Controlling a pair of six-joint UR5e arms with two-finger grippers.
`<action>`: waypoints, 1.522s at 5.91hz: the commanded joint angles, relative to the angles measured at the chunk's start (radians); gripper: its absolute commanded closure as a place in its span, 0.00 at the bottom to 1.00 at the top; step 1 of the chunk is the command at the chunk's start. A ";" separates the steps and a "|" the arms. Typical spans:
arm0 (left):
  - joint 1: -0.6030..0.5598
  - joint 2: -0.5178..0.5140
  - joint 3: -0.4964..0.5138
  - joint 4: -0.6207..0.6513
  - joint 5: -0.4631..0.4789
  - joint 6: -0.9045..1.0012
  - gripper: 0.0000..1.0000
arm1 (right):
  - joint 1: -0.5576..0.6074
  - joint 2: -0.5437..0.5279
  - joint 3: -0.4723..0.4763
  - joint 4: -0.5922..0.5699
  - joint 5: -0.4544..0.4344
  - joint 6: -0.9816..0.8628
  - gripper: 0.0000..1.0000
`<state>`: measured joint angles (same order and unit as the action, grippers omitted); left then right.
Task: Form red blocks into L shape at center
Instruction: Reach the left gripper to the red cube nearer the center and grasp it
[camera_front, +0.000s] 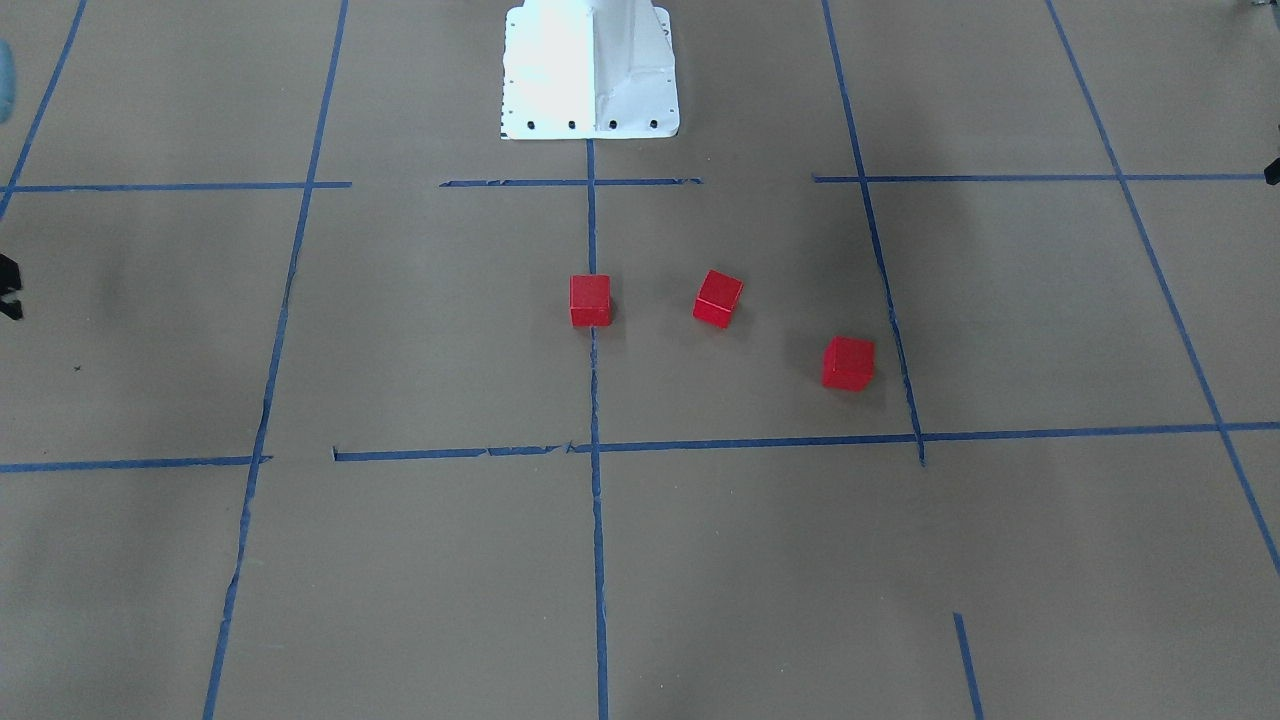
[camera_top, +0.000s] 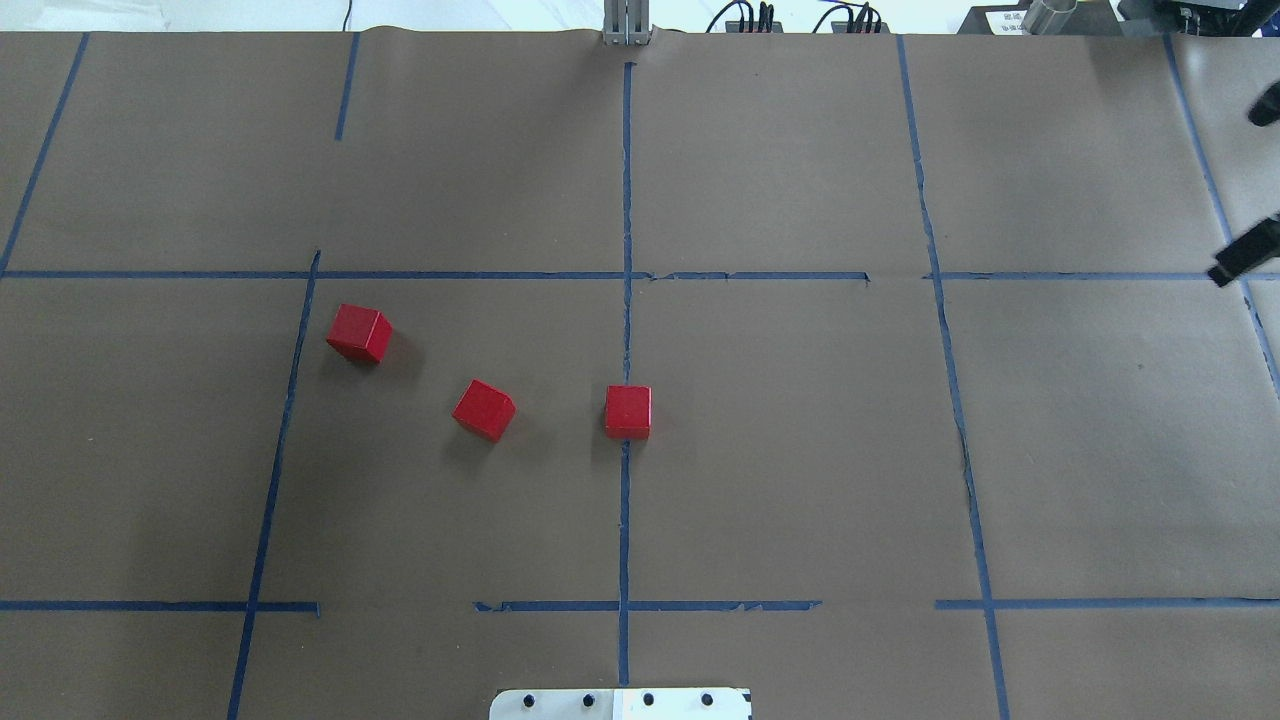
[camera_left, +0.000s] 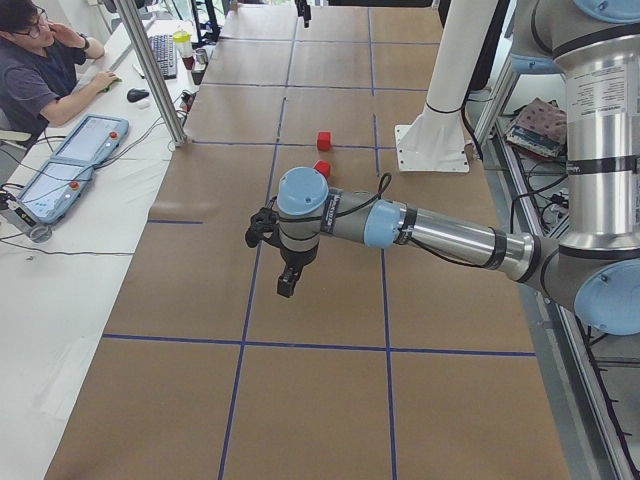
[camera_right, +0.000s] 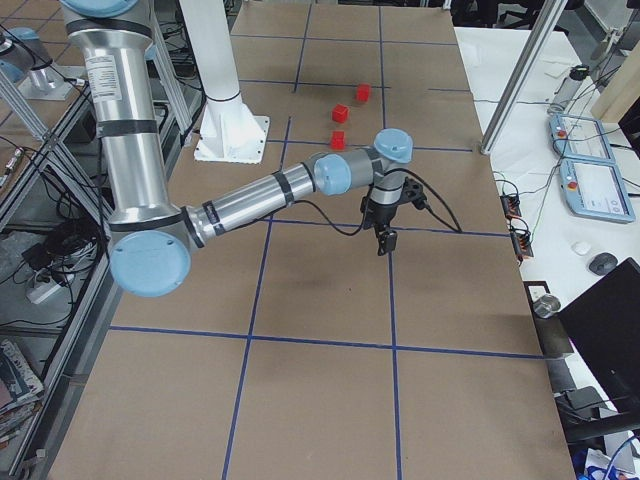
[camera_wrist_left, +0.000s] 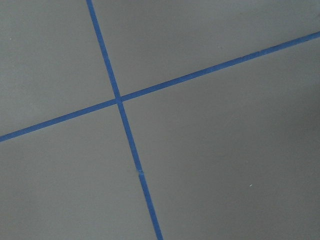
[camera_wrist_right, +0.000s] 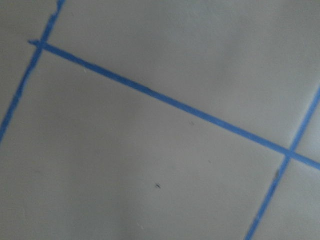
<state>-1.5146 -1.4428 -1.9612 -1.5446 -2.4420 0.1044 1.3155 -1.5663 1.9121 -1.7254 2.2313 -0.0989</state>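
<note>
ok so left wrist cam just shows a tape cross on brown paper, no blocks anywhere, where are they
Observer: Two red blocks are in one grid cell and the third is on the centre tape line, spread in a loose diagonal with none of them touching.
Operator: and how close is my gripper to them
Observer: Not close. In the exterior left view the left gripper hangs outside that cell, toward the robot's left end of the table.
</note>
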 joint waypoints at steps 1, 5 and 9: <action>0.121 -0.069 -0.057 -0.003 -0.017 -0.192 0.00 | 0.251 -0.234 0.045 -0.005 0.071 -0.294 0.00; 0.579 -0.390 -0.099 -0.002 0.167 -0.807 0.00 | 0.298 -0.313 0.035 -0.002 0.067 -0.285 0.00; 0.924 -0.606 0.074 -0.032 0.484 -0.959 0.00 | 0.298 -0.314 0.030 -0.002 0.070 -0.285 0.00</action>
<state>-0.6274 -2.0170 -1.9390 -1.5567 -2.0003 -0.8373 1.6144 -1.8805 1.9437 -1.7273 2.3006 -0.3835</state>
